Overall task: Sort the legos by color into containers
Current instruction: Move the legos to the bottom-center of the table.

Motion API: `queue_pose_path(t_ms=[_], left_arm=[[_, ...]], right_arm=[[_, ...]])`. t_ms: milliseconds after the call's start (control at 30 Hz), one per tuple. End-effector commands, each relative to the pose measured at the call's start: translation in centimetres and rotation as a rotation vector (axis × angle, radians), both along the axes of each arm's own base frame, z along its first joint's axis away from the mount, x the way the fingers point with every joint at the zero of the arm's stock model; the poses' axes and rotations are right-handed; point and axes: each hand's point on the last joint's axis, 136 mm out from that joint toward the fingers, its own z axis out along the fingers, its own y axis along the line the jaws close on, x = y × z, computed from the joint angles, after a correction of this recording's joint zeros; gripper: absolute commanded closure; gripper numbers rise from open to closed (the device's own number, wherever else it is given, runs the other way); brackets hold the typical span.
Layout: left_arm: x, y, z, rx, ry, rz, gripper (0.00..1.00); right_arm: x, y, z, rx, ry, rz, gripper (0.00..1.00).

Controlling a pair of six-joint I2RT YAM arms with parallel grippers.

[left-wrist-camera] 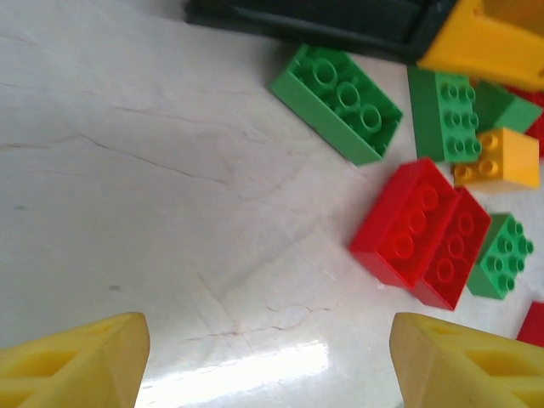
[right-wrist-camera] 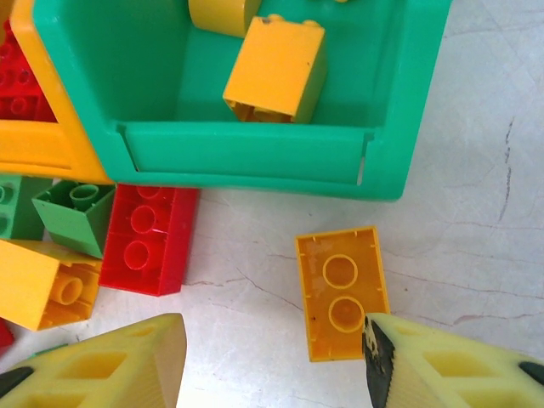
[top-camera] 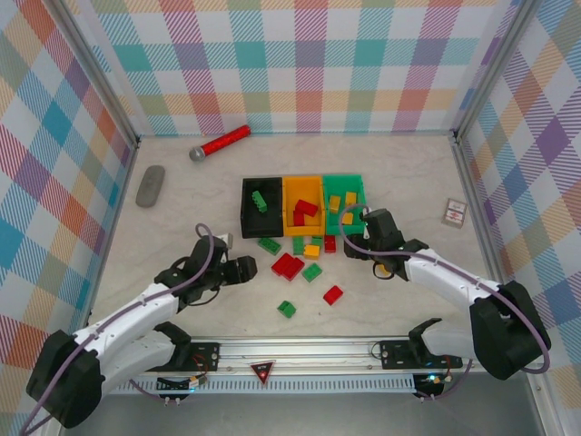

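Observation:
The black bin [top-camera: 247, 207], orange bin [top-camera: 303, 189] and green bin [top-camera: 344, 182] stand in a row. A green lego [top-camera: 260, 201] lies in the black one, red legos [top-camera: 306, 211] in the orange one, and yellow legos [top-camera: 347, 218] in the green one. Loose bricks lie in front, among them a red pair [top-camera: 288, 266]. My left gripper [top-camera: 243, 270] is open over bare table [left-wrist-camera: 270, 365], left of the red pair [left-wrist-camera: 421, 234] and a green brick [left-wrist-camera: 337, 102]. My right gripper [top-camera: 372, 241] is open [right-wrist-camera: 272, 365]. Its right fingertip [right-wrist-camera: 378, 357] is above an upturned yellow brick [right-wrist-camera: 340, 289] in front of the green bin [right-wrist-camera: 255, 153].
A red-handled microphone [top-camera: 221, 143] and a grey remote [top-camera: 151, 185] lie at the back left. A small card [top-camera: 454, 213] sits at the right. Checkered walls close in the table on three sides. A red brick [right-wrist-camera: 144, 238] and a green brick [right-wrist-camera: 72, 212] lie left of my right gripper.

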Motion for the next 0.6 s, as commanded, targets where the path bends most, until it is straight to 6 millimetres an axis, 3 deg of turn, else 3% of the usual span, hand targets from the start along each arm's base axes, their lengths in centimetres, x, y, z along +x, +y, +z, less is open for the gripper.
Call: queue_pose_path(t_ms=[0, 200, 300, 567], left_arm=[[0.5, -3.2, 1.4, -0.031, -0.018, -0.093, 0.25], [0.6, -8.1, 0.6, 0.094, -0.007, -0.263, 0.27], [0.9, -9.3, -0.4, 0.190, 0.000, -0.295, 0.29], [2.6, -8.9, -2.8, 0.375, 0.058, -0.263, 0.32]], right_arm=[[0.9, 0.0, 1.7, 0.022, -0.077, -0.003, 0.42], [0.8, 0.1, 1.5, 0.030, -0.072, -0.002, 0.42], [0.8, 0.2, 1.4, 0.033, -0.067, -0.001, 0.42], [0.7, 0.2, 1.5, 0.042, -0.066, 0.000, 0.42]])
